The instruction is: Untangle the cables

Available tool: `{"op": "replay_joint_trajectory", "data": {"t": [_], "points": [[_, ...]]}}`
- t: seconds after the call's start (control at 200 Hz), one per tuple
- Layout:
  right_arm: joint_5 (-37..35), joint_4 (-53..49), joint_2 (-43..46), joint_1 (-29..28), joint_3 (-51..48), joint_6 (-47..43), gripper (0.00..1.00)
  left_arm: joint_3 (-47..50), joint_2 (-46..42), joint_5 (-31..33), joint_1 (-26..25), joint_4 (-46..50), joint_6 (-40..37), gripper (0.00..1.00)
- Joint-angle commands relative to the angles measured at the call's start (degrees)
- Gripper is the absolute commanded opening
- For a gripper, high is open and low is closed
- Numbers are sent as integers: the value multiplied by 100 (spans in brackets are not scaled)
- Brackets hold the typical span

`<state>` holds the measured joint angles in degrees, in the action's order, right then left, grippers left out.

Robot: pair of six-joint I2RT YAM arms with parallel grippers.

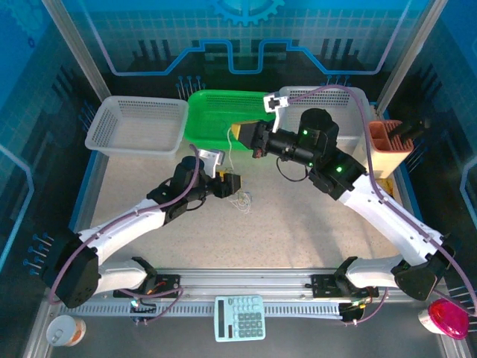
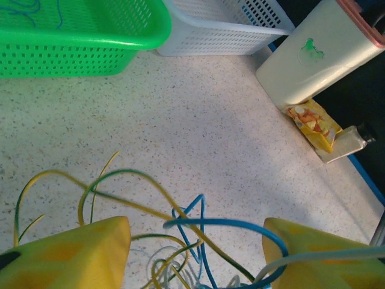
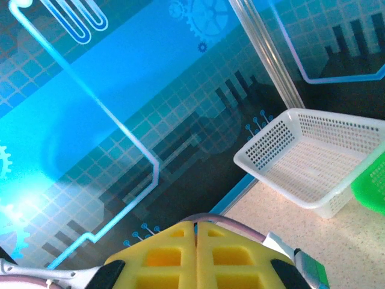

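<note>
Top external view puts the left pincer (image 1: 229,184) well above the middle of the tabletop (image 1: 298,231). Its tips are just beside the cables (image 1: 242,198), a small loose clump hanging above the speckled surface, near the green basket (image 1: 212,112) on its near side. From the left wrist, the yellow fingers (image 2: 78,256) stand spread wide, with blue, yellow-green and pale strands looping in the gap between them, none gripped. The step in hand looks like picking one strand out of the knot. Doing it well probably means closing on a single loop rather than scooping up the whole heap, and the blue loop seems the easiest candidate. A slow lift away from the clump should then let the crossings slide apart instead of tightening. The clump has no clear long axis: its loops fan outward from the pincer, the yellow-green ones reaching farthest to the left of that view. A loose blue strand (image 2: 24,8) lies inside the green basket. In the top view a thin pale strand seems to run from the heap toward the far side, up to the right pincer (image 1: 240,132), which hangs above the basket's front wall; if so, its length lies near-to-far. In the right wrist view its yellow pads (image 3: 162,256) are pressed together, though I cannot tell whether a strand is nipped between them.
</note>
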<state>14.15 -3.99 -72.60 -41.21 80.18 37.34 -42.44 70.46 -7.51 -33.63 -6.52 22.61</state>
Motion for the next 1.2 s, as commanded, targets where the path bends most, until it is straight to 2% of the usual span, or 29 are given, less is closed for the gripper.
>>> {"op": "replay_joint_trajectory", "data": {"t": [0.0, 0.195, 0.615, 0.885, 0.98, 1.195], "points": [[-140, -16, 125, -48, 314, -139, 0, 161, 30, -29, -67, -265, 30, 55], [-50, 57, 147, 113, 518, -41, 0, 527, 12, -11, -75, -432, 199, 51], [53, 304, 302, 652, 652, 256, 0, 1145, -189, 91, -78, -578, 394, 52], [231, 511, 349, 719, 621, 516, 0, 1271, -203, 100, -81, -598, 421, 53], [192, 444, 375, 720, 595, 482, 0, 1290, -322, 100, -82, -570, 438, 55], [259, 475, 388, 720, 520, 544, 0, 1128, -680, 125, -81, -534, 152, 68]]}}
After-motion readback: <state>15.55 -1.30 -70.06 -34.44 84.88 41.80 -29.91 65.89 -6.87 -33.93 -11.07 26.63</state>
